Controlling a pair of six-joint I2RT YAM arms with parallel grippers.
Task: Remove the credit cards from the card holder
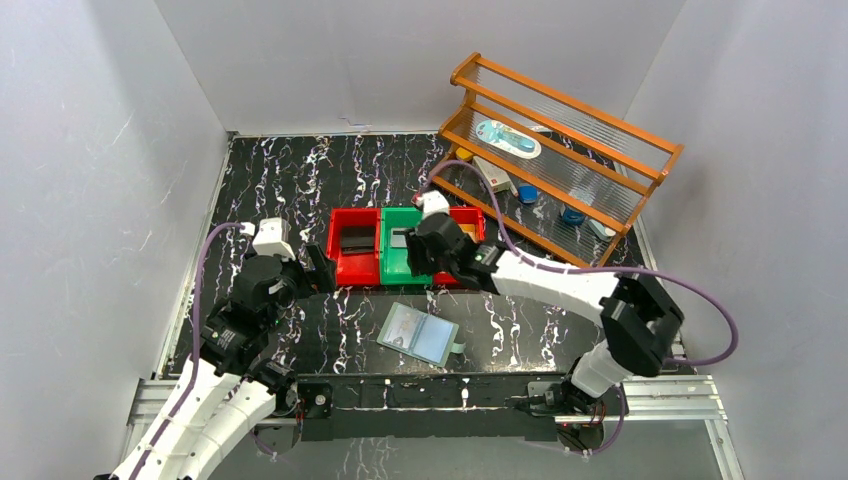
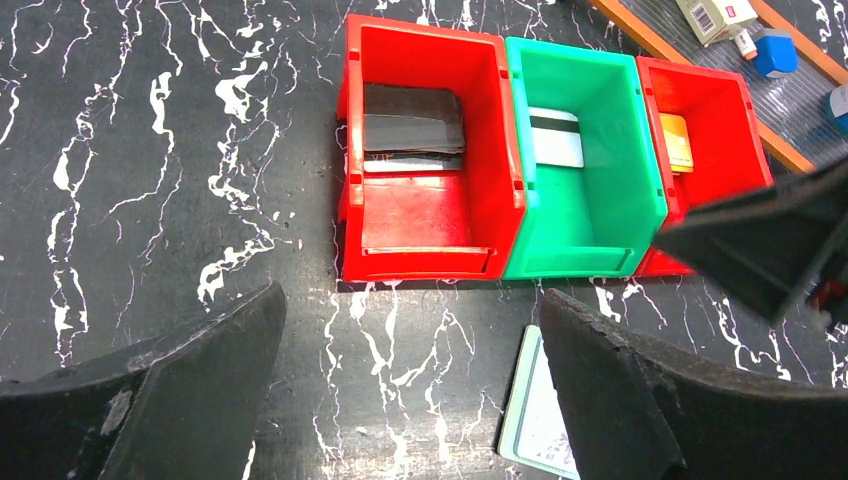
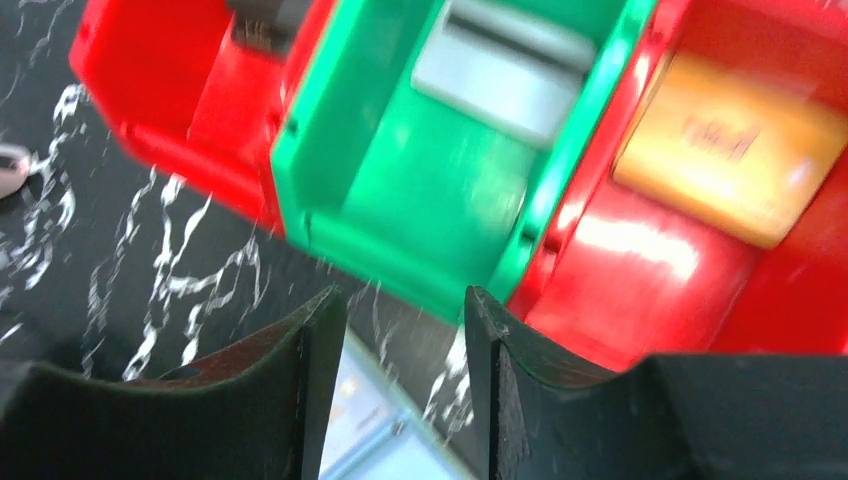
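Observation:
The card holder [image 1: 418, 333] lies open on the black marbled table, pale blue sleeves up, in front of three bins. Its corner [image 2: 535, 415] shows beside my left fingers. A dark credit card [image 2: 412, 130] lies in the left red bin [image 2: 420, 215], a silvery one [image 2: 554, 137] in the green bin [image 2: 585, 220], and a tan-gold one [image 2: 677, 140] in the right red bin [image 2: 715, 110]. My left gripper [image 2: 412, 300] is wide open and empty, left of the holder. My right gripper [image 3: 405, 300] hovers open over the green bin's front edge [image 3: 400, 270], with nothing between its fingers.
A wooden rack [image 1: 560, 150] with small items stands at the back right, behind the bins. White walls close in the table on three sides. The right arm [image 1: 560, 280] reaches across the table's right half. The arms' mounting rail [image 1: 420, 395] runs along the near edge.

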